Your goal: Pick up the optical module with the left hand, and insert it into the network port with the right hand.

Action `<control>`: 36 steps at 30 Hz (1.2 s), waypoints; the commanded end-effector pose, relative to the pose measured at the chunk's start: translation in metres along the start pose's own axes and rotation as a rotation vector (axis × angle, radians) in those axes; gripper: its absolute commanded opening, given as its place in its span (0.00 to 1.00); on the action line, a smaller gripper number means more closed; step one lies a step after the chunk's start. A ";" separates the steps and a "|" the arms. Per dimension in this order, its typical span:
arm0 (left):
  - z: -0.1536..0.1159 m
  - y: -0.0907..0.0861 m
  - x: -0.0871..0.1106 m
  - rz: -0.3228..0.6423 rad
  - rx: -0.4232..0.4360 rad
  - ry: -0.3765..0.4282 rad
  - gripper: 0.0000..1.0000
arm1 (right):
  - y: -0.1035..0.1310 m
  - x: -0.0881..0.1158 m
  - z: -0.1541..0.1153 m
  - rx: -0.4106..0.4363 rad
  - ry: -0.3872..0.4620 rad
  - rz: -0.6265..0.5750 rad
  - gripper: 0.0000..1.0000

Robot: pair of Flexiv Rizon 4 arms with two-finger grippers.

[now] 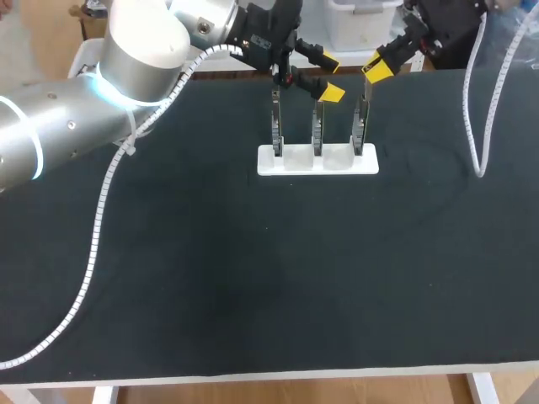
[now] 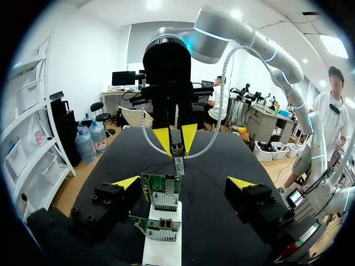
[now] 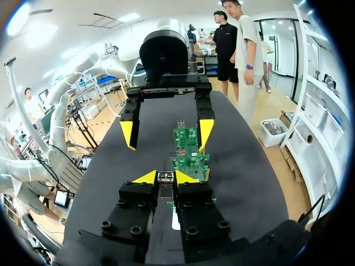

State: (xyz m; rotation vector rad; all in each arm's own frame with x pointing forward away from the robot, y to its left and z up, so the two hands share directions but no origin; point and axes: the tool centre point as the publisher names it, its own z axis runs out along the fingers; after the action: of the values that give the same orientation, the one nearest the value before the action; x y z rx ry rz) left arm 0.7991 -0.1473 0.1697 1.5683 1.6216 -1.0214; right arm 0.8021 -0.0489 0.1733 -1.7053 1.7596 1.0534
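My right gripper (image 3: 165, 177) is shut on the small silver optical module (image 3: 165, 183), which sticks out between its yellow tips. In the left wrist view that module (image 2: 179, 164) hangs from the right gripper (image 2: 176, 141) just above the far network card (image 2: 161, 191). Three green cards stand upright in a white stand (image 1: 317, 162); the right gripper (image 1: 376, 67) hovers over the rightmost card (image 1: 360, 126). My left gripper (image 1: 330, 76) is open and empty, above the cards. Its fingers (image 3: 205, 132) face the right gripper across the cards.
The white stand (image 2: 164, 246) sits at the back middle of the black table (image 1: 253, 278). A white coiled cable (image 1: 99, 215) trails from my left arm across the table's left side. Another white cable (image 1: 482, 126) hangs at the right.
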 end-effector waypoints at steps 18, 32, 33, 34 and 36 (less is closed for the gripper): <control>0.000 0.001 0.000 0.000 0.002 0.003 1.00 | 0.002 0.001 -0.001 0.058 0.007 -0.010 0.00; 0.000 0.001 0.000 0.000 0.002 0.003 1.00 | 0.002 -0.001 0.000 0.048 0.011 -0.016 0.00; 0.000 0.001 0.000 0.000 0.002 0.003 1.00 | 0.001 -0.001 0.000 0.048 0.012 -0.016 0.00; 0.000 0.001 0.000 0.000 0.002 0.003 1.00 | 0.001 -0.001 0.000 0.048 0.012 -0.016 0.00; 0.000 0.001 0.000 0.000 0.002 0.003 1.00 | 0.000 -0.001 0.000 0.048 0.014 -0.015 0.00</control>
State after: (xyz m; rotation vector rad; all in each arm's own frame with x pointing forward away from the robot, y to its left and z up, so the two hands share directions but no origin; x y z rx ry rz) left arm 0.7991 -0.1473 0.1697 1.5683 1.6216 -1.0214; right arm 0.8077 -0.0492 0.1739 -1.7103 1.7597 1.0103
